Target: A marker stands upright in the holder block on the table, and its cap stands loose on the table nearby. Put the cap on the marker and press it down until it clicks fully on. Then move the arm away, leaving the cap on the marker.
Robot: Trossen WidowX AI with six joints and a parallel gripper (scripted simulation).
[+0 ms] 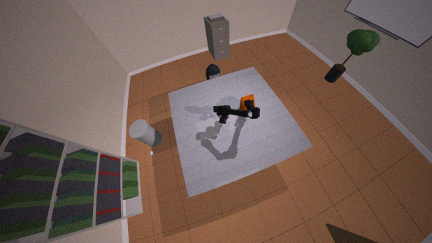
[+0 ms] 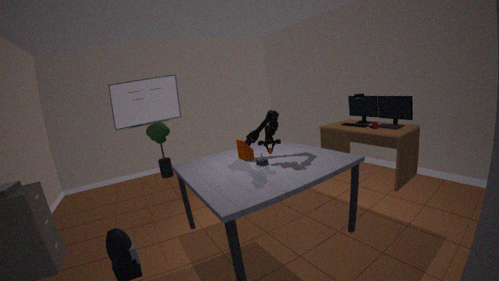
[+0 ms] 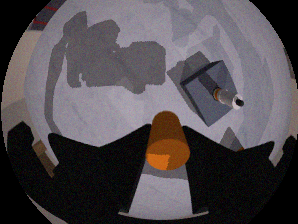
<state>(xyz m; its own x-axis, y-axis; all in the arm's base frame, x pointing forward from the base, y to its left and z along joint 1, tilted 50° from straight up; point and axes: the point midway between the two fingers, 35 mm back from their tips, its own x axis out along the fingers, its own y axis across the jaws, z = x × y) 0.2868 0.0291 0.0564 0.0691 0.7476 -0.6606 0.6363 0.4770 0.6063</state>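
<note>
grey table point(image 2: 242, 190) carrying the holder block point(image 3: 208, 90) with upright marker point(image 3: 225, 98), apparently near its middle

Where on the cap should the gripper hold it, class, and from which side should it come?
Grip the orange cap across its round side wall, coming from above, as the gripper holds it now. Its open end faces down and must stay free to slide over the marker standing upright in the holder, so fingers on the sides suit it best.
</note>
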